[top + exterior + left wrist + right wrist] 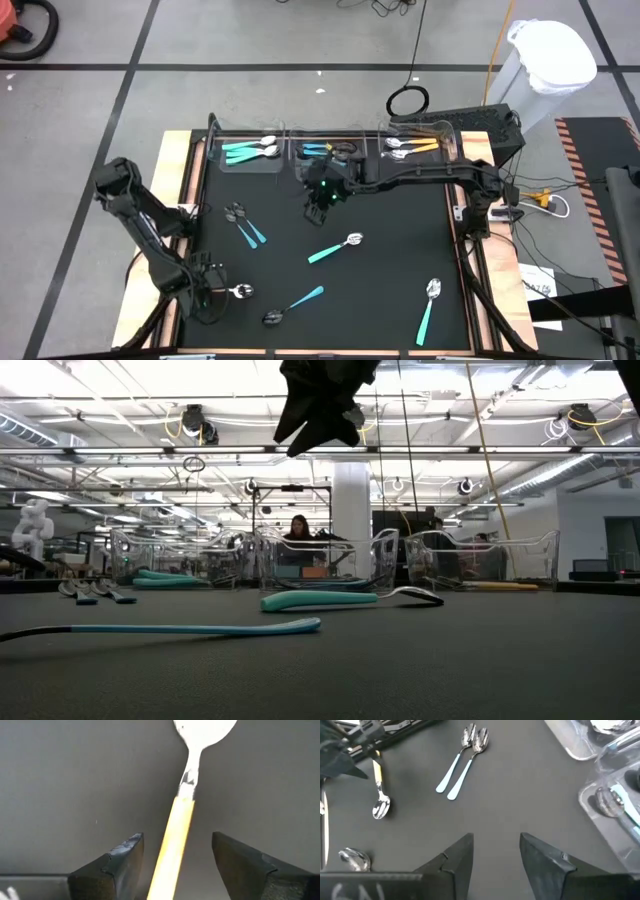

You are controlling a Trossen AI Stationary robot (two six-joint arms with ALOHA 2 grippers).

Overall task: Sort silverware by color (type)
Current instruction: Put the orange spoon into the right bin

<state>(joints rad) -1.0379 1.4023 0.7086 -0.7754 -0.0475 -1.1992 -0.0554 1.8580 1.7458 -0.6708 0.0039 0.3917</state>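
Observation:
An orange-handled spoon [175, 835] lies flat on the black mat near the near left corner, its metal head [241, 291] pointing right. My left gripper [176, 841] is open, with one finger on each side of the orange handle and a gap on both sides. My right gripper [320, 205] is open and hangs above the mat's far middle [322, 415], over nothing. Loose on the mat are two light-blue spoons [244, 226], a teal spoon [335, 248], a blue spoon [296, 303] and a teal spoon [428, 306].
Three clear bins stand along the far edge. The left bin [250, 151] holds teal spoons, the middle bin [318, 150] blue ones and the right bin [416, 147] orange ones. A wooden rim [176, 215] frames the mat. A person sits far behind the table [299, 528].

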